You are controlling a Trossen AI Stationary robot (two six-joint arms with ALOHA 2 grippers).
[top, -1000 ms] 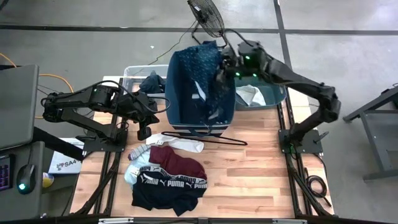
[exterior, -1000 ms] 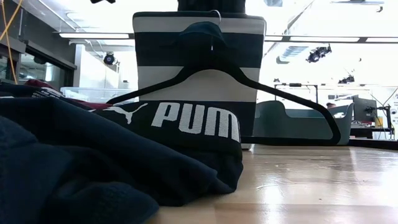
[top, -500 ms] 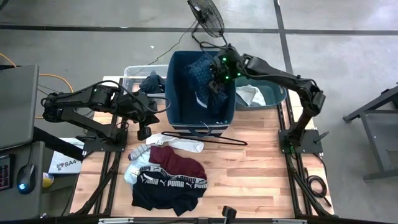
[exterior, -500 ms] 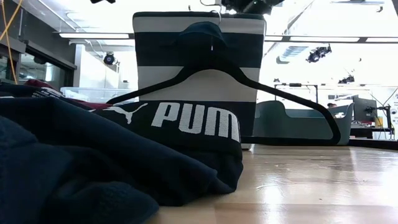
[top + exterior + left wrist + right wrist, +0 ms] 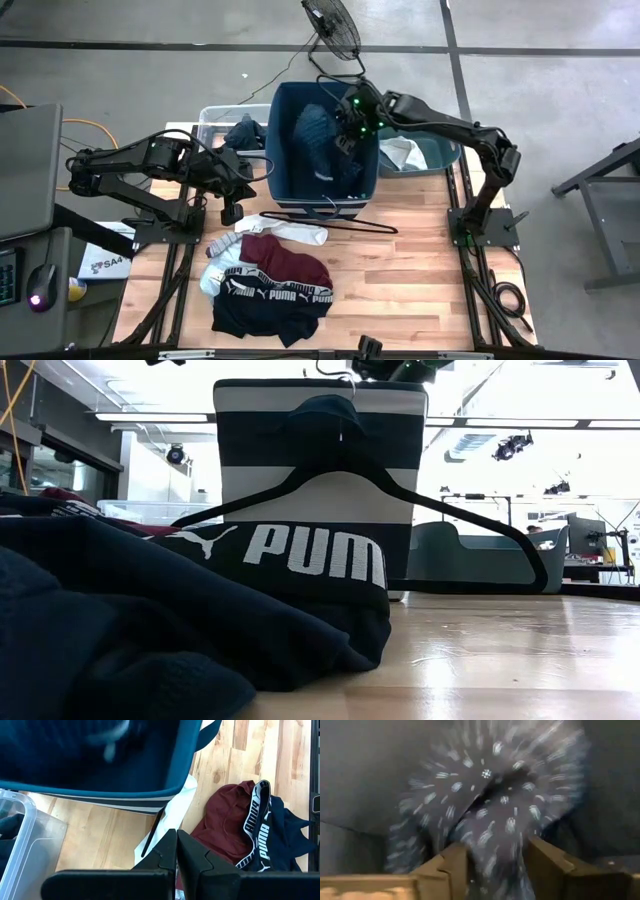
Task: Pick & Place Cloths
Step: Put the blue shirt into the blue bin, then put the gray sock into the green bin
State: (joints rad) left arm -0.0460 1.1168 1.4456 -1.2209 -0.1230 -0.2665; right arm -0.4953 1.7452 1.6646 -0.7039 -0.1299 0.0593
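The right gripper (image 5: 345,128) is reaching down into the tall, square-mouthed navy fabric bin (image 5: 285,165), whose outer wall is showing broad white stripes (image 5: 315,495) in the low view. In the right wrist view its two fingers (image 5: 455,865) are standing apart with the soft, white-dotted navy cloth (image 5: 495,815) hanging between and just ahead of them; whether they are pinching the fabric cannot be told. The left gripper (image 5: 176,851) is waiting beside the bin with its fingers pressed together, empty. Just past it a black hanger is leaning upright against the bin, and on the wooden desk (image 5: 420,270) are lying a crumpled white cloth (image 5: 290,233), a maroon cloth (image 5: 225,827) and a black cloth with a white PUMA-lettered waistband (image 5: 280,293). A clear plastic tub (image 5: 215,118) is standing behind it.
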